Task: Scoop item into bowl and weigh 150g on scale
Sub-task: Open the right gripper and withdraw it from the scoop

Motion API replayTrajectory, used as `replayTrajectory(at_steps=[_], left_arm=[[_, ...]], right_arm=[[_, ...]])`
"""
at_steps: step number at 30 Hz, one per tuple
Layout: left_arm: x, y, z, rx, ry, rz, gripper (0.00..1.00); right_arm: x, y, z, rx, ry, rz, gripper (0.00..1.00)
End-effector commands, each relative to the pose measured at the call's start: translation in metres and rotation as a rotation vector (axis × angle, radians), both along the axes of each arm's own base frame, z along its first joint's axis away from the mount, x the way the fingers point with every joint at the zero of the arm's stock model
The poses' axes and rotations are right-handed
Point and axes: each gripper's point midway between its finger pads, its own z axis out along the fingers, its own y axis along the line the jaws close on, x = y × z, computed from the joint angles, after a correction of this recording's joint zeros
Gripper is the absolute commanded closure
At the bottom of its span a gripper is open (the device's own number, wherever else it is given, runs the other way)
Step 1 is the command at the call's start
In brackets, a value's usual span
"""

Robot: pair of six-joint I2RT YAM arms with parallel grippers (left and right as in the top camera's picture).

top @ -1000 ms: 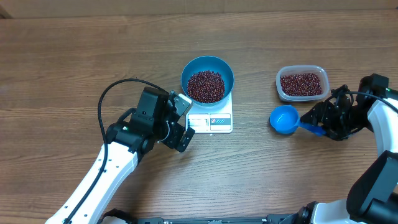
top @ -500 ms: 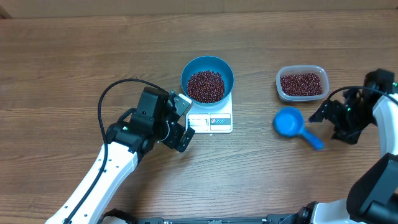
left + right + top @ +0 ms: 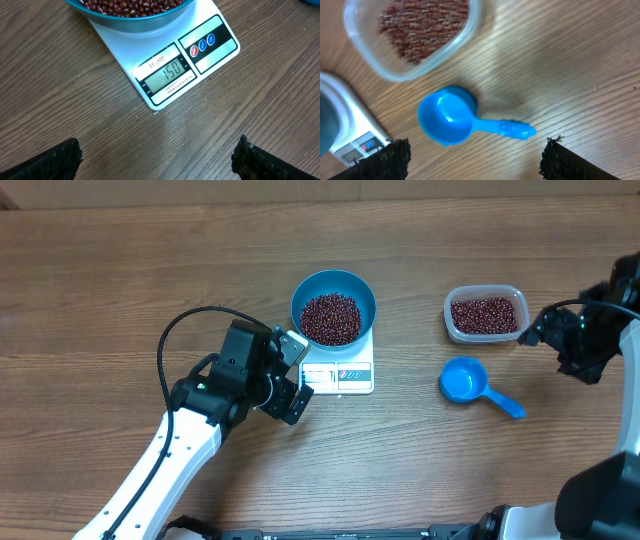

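The whole table (image 3: 120,270) is viewed straight down from overhead, the scale (image 3: 165,70) is framed close-up at 12 o'clock by the left wrist, the scoop (image 3: 445,117) dead-centre by the right wrist, scale corner shared at 8 o'clock.

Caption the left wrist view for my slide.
Scale reads 150 under the blue bowl of beans; left hand open.

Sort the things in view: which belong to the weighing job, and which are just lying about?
Job: beans, bowl, scale, scoop, tub of spare beans.
Lying about: nothing; the table carries only those.
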Motion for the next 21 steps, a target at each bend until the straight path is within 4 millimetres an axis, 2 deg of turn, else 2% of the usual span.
replayTrajectory(at_steps=[1, 3, 5, 10, 16, 17, 21], left_arm=[[0.007, -0.001, 0.009, -0.012, -0.022, 0.018, 0.00], [0.007, -0.001, 0.010, -0.012, -0.022, 0.018, 0.00], [0.007, -0.001, 0.009, -0.012, -0.022, 0.018, 0.00], [0.007, -0.001, 0.009, -0.012, -0.022, 0.018, 0.01], [0.007, -0.001, 0.009, -0.012, -0.022, 0.018, 0.00], [0.007, -0.001, 0.009, -0.012, -0.022, 0.018, 0.00], [0.007, -0.001, 0.009, -0.012, -0.022, 0.018, 0.00]], right_arm=[[0.011, 0.024, 0.056, -0.036, -0.166, 0.110, 0.15], [0.011, 0.044, 0.084, -0.055, -0.253, 0.177, 0.15], [0.009, 0.059, 0.100, -0.072, -0.310, 0.235, 0.15], [-0.003, 0.086, 0.127, -0.087, -0.406, 0.315, 0.15], [-0.021, 0.098, 0.153, -0.091, -0.503, 0.344, 0.15], [-0.025, 0.100, 0.156, -0.087, -0.512, 0.346, 0.00], [-0.033, 0.106, 0.164, -0.067, -0.545, 0.359, 0.00]])
